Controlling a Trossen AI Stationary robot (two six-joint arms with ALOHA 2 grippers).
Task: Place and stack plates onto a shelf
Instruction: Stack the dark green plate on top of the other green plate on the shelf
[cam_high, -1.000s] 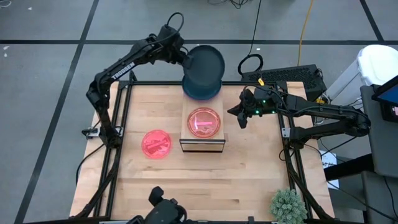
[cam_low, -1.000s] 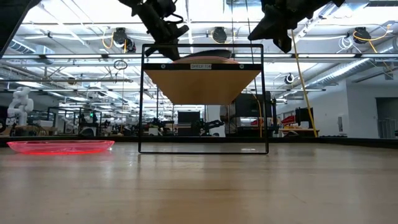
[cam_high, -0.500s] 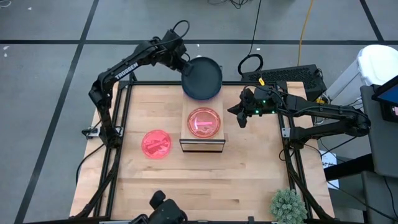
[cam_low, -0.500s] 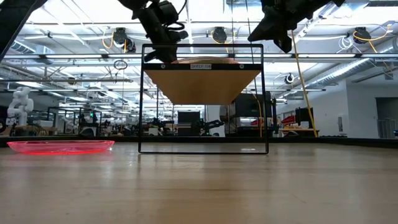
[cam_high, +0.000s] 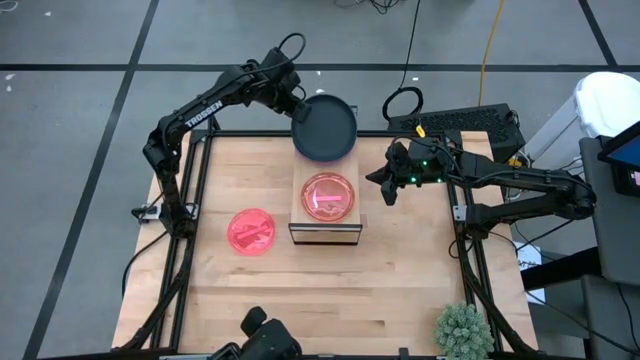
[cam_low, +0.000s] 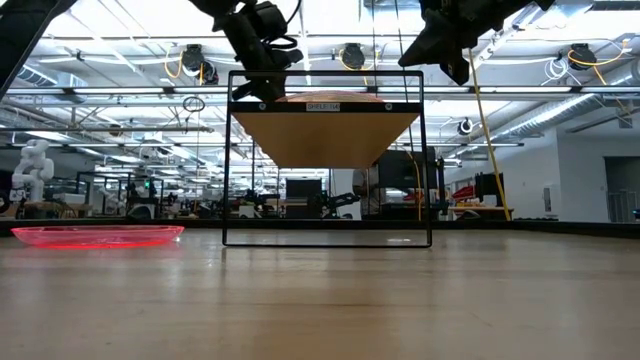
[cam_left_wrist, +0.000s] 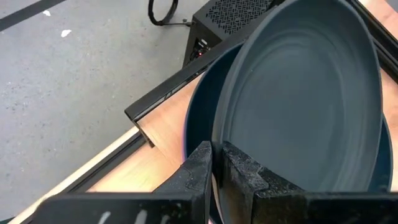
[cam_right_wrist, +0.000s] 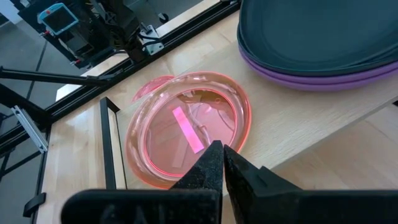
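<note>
A dark plate (cam_high: 325, 127) hangs over the table's far edge and the shelf's far end, with my left gripper (cam_high: 298, 103) shut on it. Under it lies a second dark plate (cam_left_wrist: 198, 118) on purple plates (cam_right_wrist: 311, 79). One pink-red plate (cam_high: 328, 196) lies flat on the shelf's wood top. Another pink-red plate (cam_high: 252, 231) rests on the table left of the shelf. My right gripper (cam_high: 384, 190) hovers shut and holding nothing, just right of the shelf, above the shelf's pink-red plate (cam_right_wrist: 186, 130). My left gripper pinches the dark plate's rim (cam_left_wrist: 219, 163) between its two fingers, on the plate's far-left side. The fingers slant down from the table's far left. The plate is tilted over the dark plate beneath; whether its other edge rests there I cannot tell.
A black box (cam_high: 470, 122) and a cable ring (cam_high: 403, 102) lie beyond the far right corner. A green plant (cam_high: 462, 330) stands at the near right corner. Bare wood lies in front of the shelf.
My left gripper has gone down and tipped further downward, still shut on the dark plate. The plate has sunk toward the stack at the far edge and no longer shows above the shelf in the low view.
</note>
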